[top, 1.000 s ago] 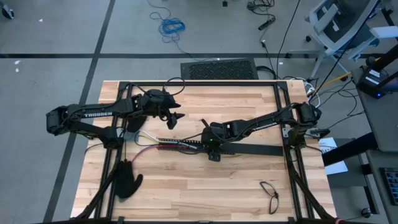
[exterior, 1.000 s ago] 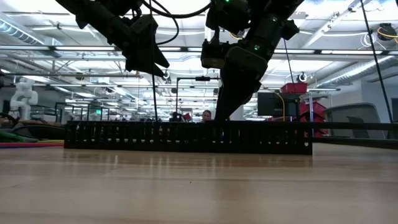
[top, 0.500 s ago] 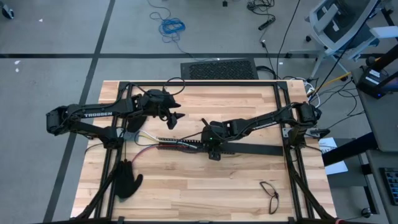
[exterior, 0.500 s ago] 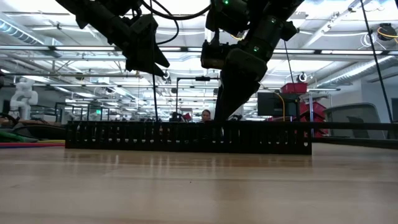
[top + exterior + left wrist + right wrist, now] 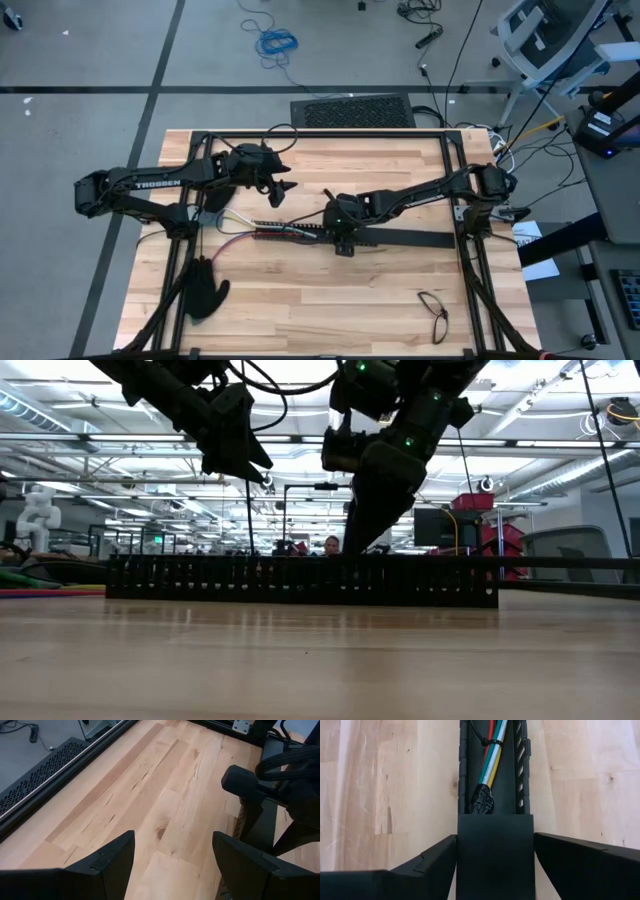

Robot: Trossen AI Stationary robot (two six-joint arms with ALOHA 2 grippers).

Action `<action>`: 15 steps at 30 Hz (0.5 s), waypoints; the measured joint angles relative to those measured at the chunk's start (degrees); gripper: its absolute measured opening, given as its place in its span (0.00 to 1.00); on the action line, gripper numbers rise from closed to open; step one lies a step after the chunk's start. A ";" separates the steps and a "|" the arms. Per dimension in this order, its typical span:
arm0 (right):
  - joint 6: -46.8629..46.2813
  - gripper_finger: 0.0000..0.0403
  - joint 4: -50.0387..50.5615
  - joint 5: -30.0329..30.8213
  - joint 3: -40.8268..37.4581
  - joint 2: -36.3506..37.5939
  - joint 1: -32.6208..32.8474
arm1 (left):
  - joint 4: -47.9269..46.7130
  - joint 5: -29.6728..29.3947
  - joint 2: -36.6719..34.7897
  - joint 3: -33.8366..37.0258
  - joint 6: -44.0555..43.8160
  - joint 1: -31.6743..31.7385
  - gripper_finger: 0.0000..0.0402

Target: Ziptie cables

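**Right gripper closed on the cable channel, left arm waiting**

The right gripper [image 5: 343, 240] grips the black slotted bar [image 5: 492, 780] at the middle of the table [image 5: 300, 300], its fingers [image 5: 580, 857] pressed to it, one on either side of the bar's closed cover. In the right wrist view the cables [image 5: 492, 757], red, white, green and yellow, lie inside the open channel, already cinched by a dark ziptie [image 5: 490, 742] and ending in a black wrapped tip. The left gripper [image 5: 281, 186] waits above the rear left of the table, fingers [image 5: 107, 862] apart and holding nothing.

Risks, as judged: the fingers already clamp the bar and not the bundle; a descent could also snag a slot or shift the channel.

Hidden or unclear: the bar's wall conceals the cables in the low view; the ziptie's tail runs out of the picture; loose zipties cannot be made out. A dark glove [image 5: 205, 287] lies at the front left.
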State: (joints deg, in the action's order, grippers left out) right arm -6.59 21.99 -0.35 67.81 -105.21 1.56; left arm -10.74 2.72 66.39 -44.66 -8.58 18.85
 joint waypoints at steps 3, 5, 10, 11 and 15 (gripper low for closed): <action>-0.39 0.66 -0.56 -0.57 0.04 -1.25 -0.12 | 0.00 0.00 0.00 0.00 0.00 0.00 0.65; -0.92 0.67 -0.85 -2.01 0.04 -1.83 -0.48 | 0.03 0.00 0.00 0.00 0.00 0.00 0.65; -0.77 0.66 -0.91 -2.72 0.02 -1.70 -0.87 | 0.07 0.00 0.00 0.00 0.00 0.00 0.65; -0.69 0.65 -0.83 -2.73 0.02 -1.70 -0.87 | 0.07 0.00 0.00 0.00 0.00 0.00 0.65; -0.43 0.63 -0.85 -2.62 0.02 -1.70 -0.92 | 2.15 0.89 0.00 0.00 0.02 -0.31 0.65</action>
State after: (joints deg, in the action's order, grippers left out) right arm -7.02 21.14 -2.96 67.83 -106.91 0.64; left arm -8.59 3.61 66.39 -44.66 -8.56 18.54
